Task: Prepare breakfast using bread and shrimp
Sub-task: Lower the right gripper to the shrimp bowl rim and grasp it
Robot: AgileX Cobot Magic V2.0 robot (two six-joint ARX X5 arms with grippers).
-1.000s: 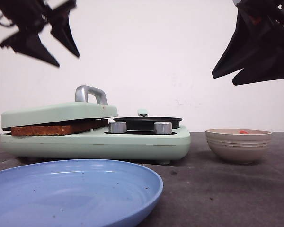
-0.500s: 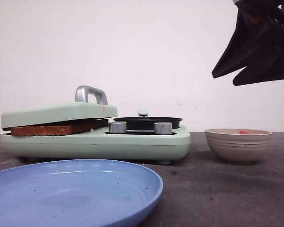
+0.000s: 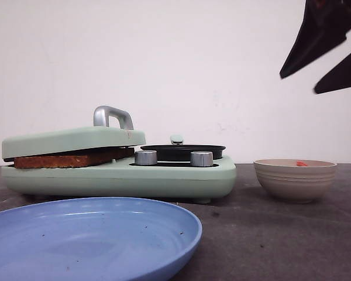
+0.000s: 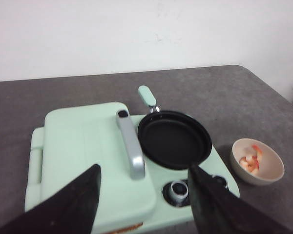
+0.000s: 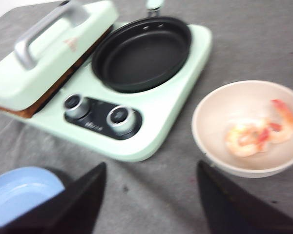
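Observation:
A toasted slice of bread [image 3: 70, 159] lies clamped under the shut mint-green lid [image 3: 73, 140] of the breakfast maker; its brown edge [image 5: 19, 111] also shows in the right wrist view. Shrimp [image 5: 256, 132] lie in a beige bowl [image 3: 295, 181] to the right of the machine, and the left wrist view shows the same shrimp [image 4: 251, 161]. My left gripper [image 4: 144, 167] hangs open high above the lid's handle [image 4: 131, 148], out of the front view. My right gripper [image 3: 299, 84] is open and empty, high above the bowl; its wrist view places the right gripper [image 5: 152, 164] over bare table.
A black frying pan [image 3: 182, 152] sits empty on the machine's right half, behind two silver knobs [image 3: 145, 157]. A blue plate [image 3: 93, 234] lies at the table's front left. Grey table [image 3: 269, 234] lies between plate and bowl.
The left gripper rose out of the front view. The right gripper moved up and to the right. The bread, shrimp and machine stayed still.

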